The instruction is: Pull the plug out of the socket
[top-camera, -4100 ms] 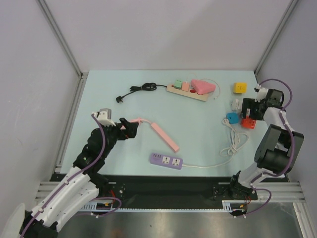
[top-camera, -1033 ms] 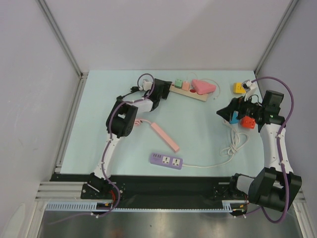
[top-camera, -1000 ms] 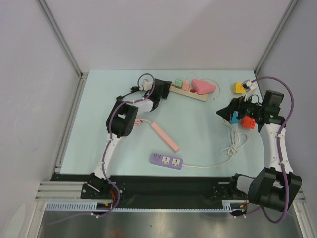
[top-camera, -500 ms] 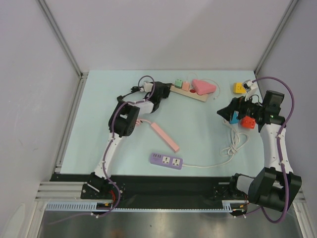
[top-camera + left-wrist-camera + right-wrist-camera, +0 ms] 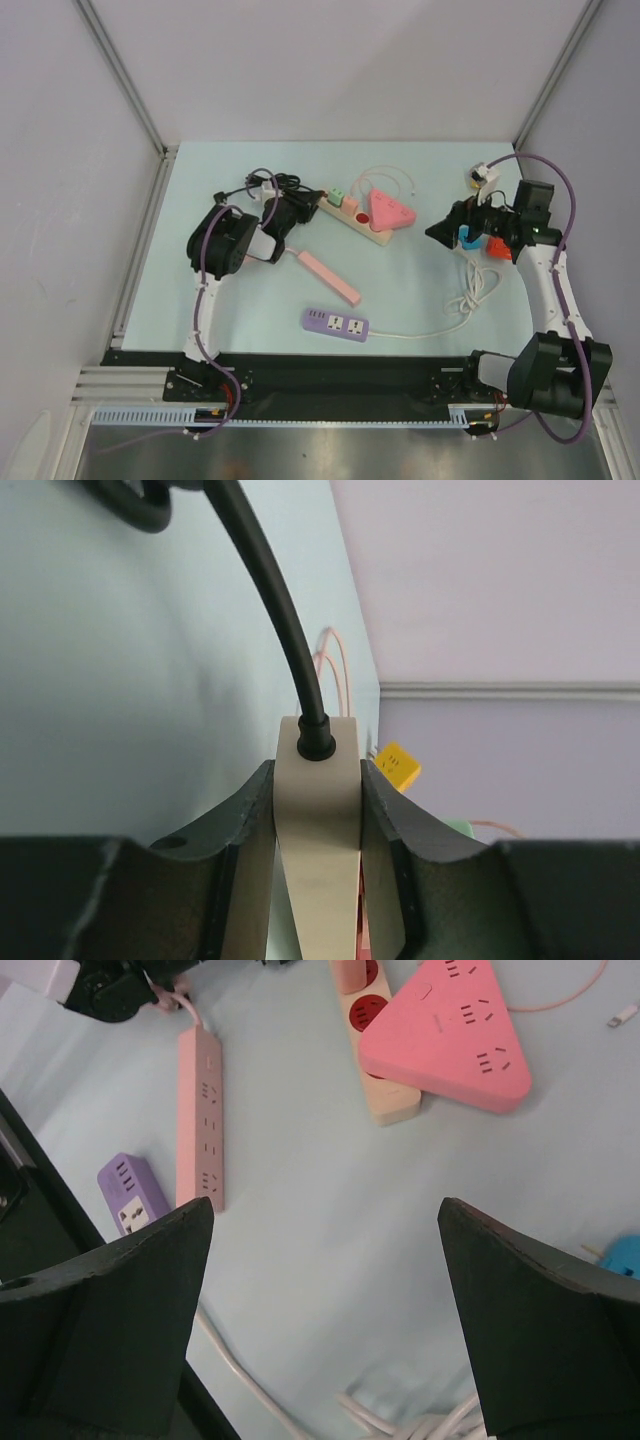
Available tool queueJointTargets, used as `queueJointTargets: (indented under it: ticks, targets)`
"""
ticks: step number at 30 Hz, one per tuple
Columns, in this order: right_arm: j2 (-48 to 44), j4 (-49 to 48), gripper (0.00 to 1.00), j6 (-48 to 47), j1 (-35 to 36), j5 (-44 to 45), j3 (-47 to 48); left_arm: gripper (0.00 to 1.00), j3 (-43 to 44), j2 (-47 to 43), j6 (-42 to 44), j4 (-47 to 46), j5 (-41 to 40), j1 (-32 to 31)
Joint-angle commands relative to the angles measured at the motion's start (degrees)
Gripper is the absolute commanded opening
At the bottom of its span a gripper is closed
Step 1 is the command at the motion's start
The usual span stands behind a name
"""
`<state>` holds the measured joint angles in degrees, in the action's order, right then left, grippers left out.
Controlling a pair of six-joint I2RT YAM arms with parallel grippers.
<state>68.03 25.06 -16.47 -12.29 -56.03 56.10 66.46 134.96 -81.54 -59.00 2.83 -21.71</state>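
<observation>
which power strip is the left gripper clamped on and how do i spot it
On the pale blue table, look far of centre, just left of the pink triangular power strip. The long beige power strip lies there, one end pinched by the left gripper. Only it has a black cord, a small green plug and a pink plug.

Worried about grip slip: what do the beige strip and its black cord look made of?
Beige strip: likely hard plastic, smooth and matte, evenly coloured without glare. Black cord: probably rubbery sheathing, with a faint sheen along its smooth curve.
</observation>
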Motion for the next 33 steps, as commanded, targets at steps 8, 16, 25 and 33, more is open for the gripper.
queueJointTargets:
  ticks: [8,16,25,33]
  targets:
    - [7.0,0.3,1.00,-4.0,6.7,2.2,0.0,0.00,-14.9,-7.2,8.4,-33.9,13.2,3.3]
    - [12.1,-0.3,1.00,-3.3,7.5,1.3,0.1,0.00,-16.7,-7.6,9.7,-39.8,18.7,4.7]
    - [19.7,-12.0,1.00,13.4,8.9,4.9,-2.7,0.00,-16.5,-10.8,11.4,-39.8,22.2,4.8]
    - [26.8,-16.4,1.00,18.8,12.1,5.7,-2.3,0.00,-15.2,-12.5,11.6,-39.8,24.9,4.9]
